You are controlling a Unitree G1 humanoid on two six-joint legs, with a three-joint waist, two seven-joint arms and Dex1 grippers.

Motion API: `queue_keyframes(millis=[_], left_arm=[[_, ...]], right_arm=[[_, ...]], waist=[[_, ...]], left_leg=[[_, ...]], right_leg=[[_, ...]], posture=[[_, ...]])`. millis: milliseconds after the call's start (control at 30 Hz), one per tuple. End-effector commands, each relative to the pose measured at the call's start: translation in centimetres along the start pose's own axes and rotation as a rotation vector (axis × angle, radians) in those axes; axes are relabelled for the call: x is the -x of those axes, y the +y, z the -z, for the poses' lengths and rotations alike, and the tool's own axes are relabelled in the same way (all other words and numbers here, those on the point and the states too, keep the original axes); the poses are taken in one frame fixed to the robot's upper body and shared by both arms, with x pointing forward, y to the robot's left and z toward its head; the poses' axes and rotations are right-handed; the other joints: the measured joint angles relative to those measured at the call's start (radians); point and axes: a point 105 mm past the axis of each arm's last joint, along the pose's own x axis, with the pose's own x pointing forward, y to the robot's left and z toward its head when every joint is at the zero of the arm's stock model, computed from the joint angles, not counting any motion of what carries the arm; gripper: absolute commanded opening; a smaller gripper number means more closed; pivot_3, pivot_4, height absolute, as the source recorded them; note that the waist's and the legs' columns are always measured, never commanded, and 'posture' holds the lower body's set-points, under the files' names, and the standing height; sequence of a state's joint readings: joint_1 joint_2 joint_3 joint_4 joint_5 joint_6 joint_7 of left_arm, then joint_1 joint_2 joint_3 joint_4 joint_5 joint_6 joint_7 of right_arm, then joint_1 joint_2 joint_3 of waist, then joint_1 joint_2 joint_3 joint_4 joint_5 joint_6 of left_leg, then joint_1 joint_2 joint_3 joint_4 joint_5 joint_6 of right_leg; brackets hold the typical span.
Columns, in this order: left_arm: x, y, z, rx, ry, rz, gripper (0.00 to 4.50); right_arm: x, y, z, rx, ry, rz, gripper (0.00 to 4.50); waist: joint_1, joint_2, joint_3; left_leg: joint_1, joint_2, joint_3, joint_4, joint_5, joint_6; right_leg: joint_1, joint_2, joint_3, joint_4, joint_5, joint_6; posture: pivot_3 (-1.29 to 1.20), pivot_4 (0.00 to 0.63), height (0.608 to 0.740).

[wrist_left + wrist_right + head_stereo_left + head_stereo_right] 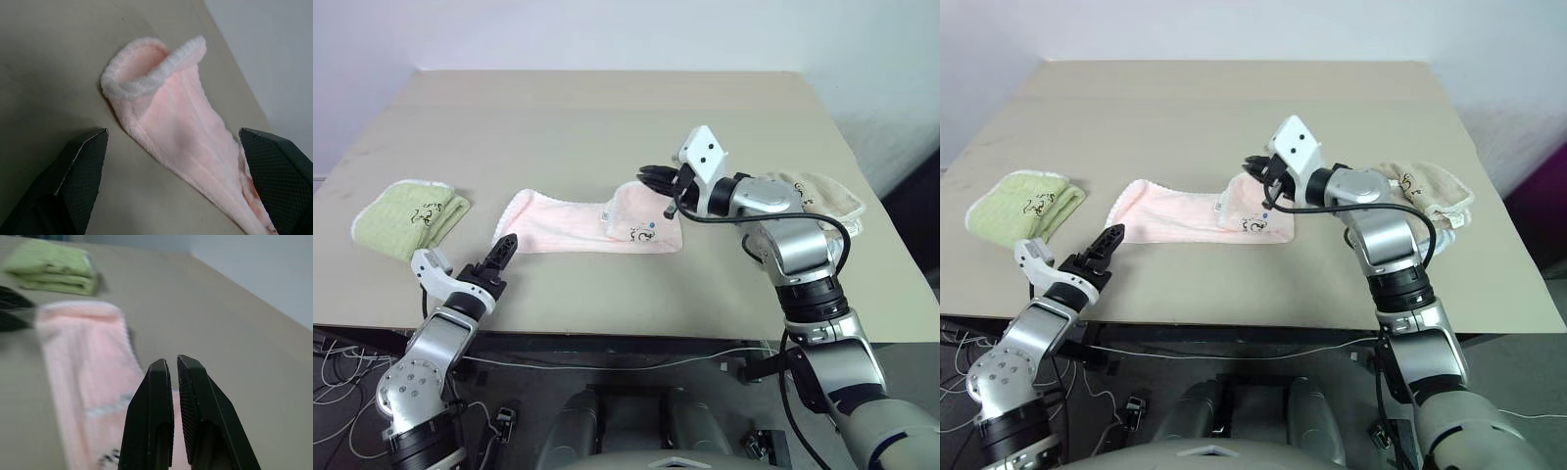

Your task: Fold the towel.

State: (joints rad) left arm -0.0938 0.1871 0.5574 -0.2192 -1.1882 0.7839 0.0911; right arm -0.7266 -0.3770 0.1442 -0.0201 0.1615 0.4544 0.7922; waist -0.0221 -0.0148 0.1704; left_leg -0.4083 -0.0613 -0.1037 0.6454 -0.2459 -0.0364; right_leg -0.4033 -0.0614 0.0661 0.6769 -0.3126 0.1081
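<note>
- The pale pink terry-cloth towel with whitish hems [592, 225] lies flat near the middle of the beige tabletop [607, 117] as a long narrow band, so it looks folded lengthwise at least once already.
- Its end with the small dark embroidery [642, 233] and loop tag [605, 217] sits toward three o'clock; the rounded, slightly curled end sits toward nine o'clock.
- My guess is one cross-fold is left, bringing one short end over the other to match its neighbours.
- At nine o'clock from the pink towel, well apart, rests a light green terry towel folded into a small packet [411, 213]; at three o'clock lies a beige tan towel, also folded [822, 196].
- The left gripper [470, 264] hovers at about seven o'clock of the towel's curled end, black fingers spread wide and grasping nothing.
- The right gripper [651, 176] hangs above the embroidered end, fingers pinched together on nothing, clear of the cloth.
- Neither hand has the towel, so the final fold has not yet begun.
</note>
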Motion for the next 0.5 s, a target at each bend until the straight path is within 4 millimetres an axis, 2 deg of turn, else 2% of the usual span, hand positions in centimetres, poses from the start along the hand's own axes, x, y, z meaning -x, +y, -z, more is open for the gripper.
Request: queue_keyframes(millis=[33, 167, 367, 500], left_arm=[[-1.4, 0.5, 1.0, 0.008, 0.061, -0.039, 4.50], [-2.9, 0.0, 1.2, 0.024, 0.097, -0.026, 4.50], [-4.7, -1.0, 1.5, 0.021, 0.142, 0.009, 4.50], [-4.9, -1.2, 1.4, 0.033, 0.139, 0.030, 3.62]], right_arm=[[0.4, 2.1, -1.3, 0.018, -0.052, -0.070, 0.35], [0.7, 3.3, -1.3, 0.003, -0.054, -0.089, 0.35], [1.0, 3.7, -0.8, -0.015, -0.038, -0.068, 0.35], [1.2, 3.6, -0.8, -0.021, -0.034, -0.045, 0.31]], waist=[[0.011, 0.000, 0.000], [0.016, 0.001, 0.000], [0.024, 0.001, -0.001], [0.033, 0.001, -0.001]], left_leg=[[0.000, 0.000, 0.000, 0.000, 0.000, 0.000], [0.000, -0.001, -0.004, 0.000, 0.000, 0.000], [0.001, -0.001, -0.010, 0.000, 0.000, -0.001], [0.001, -0.002, -0.011, 0.000, 0.000, -0.001]], right_leg=[[0.000, 0.000, 0.000, 0.000, 0.000, 0.000], [0.003, -0.001, -0.004, -0.001, 0.000, 0.000], [0.007, -0.001, -0.012, -0.007, 0.001, -0.002], [0.009, -0.001, -0.012, -0.009, 0.002, -0.002]], posture=[[0.00, 0.150, 0.740], [0.00, 0.150, 0.740], [0.00, 0.150, 0.740], [0.00, 0.150, 0.740]])
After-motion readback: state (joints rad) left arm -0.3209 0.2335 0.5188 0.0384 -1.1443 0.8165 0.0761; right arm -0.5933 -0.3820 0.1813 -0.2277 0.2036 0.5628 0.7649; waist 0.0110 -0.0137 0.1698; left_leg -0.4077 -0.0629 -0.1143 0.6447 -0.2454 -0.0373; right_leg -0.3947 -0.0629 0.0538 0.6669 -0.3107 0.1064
